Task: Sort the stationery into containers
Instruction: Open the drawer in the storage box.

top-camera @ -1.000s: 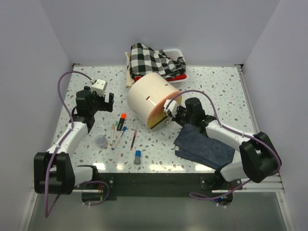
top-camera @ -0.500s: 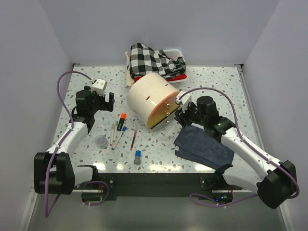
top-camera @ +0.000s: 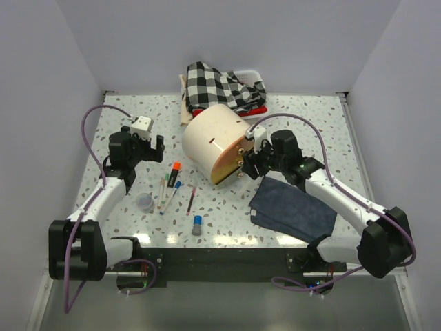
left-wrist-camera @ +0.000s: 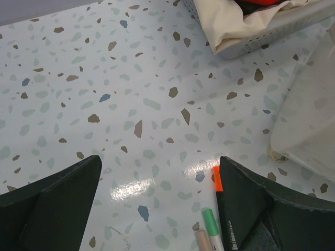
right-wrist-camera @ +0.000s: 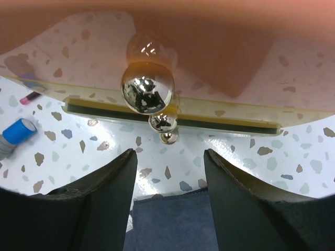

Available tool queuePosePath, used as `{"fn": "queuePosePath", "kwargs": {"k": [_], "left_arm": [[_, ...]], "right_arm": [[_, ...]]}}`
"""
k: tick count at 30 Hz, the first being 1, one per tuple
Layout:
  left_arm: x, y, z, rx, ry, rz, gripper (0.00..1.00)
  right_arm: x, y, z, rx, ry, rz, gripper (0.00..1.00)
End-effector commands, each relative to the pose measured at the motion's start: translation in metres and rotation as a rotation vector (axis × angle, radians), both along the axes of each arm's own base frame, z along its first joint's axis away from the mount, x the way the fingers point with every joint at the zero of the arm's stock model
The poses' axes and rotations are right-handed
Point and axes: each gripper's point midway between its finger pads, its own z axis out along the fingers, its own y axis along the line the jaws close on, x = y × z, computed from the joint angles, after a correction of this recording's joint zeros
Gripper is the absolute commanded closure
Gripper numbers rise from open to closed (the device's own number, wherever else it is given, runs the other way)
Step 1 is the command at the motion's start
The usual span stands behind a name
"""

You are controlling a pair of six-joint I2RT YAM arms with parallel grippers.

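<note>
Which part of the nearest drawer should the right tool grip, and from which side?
Probably the brass knob. It is a small ball standing proud of the flat drawer front, and nothing else there offers a pinch. Come straight at the front from the cloth side with the right tool open, one finger on each side, and close behind the ball's widest part.

Right gripper (right-wrist-camera: 168, 155) is spread wide, its dark fingers (right-wrist-camera: 94, 204) framing the bottom corners. Just past the tips sits a line of three brass knobs (right-wrist-camera: 147, 88): the nearest big and shiny, two smaller ones behind, none touched. The glossy orange drawer front (right-wrist-camera: 235, 31) fills the top. Blue-capped tube (right-wrist-camera: 18, 130) lies at the left edge on the speckled tabletop (right-wrist-camera: 68, 141). Dark blue cloth (right-wrist-camera: 172, 219) shows low down, between the fingers.
</note>
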Motion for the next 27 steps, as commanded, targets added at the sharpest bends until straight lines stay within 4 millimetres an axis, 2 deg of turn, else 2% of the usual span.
{"fn": "queuePosePath", "kwargs": {"k": [1,20,23,27], "left_arm": [[0.001,0.004,0.018,0.002,-0.073,0.017,0.0],[-0.001,0.007,0.017,0.011,-0.081,0.025,0.0],[0.0,0.007,0.018,0.012,-0.084,0.028,0.0],[0.0,0.007,0.018,0.014,-0.084,0.029,0.0]], "right_arm": [[0.011,0.016,0.032,0.104,-0.034,-0.008,0.42],[0.034,0.026,0.017,0.137,-0.016,-0.123,0.45],[0.036,0.026,0.015,0.13,-0.018,-0.132,0.53],[0.034,0.023,0.011,0.119,-0.009,-0.134,0.58]]}}
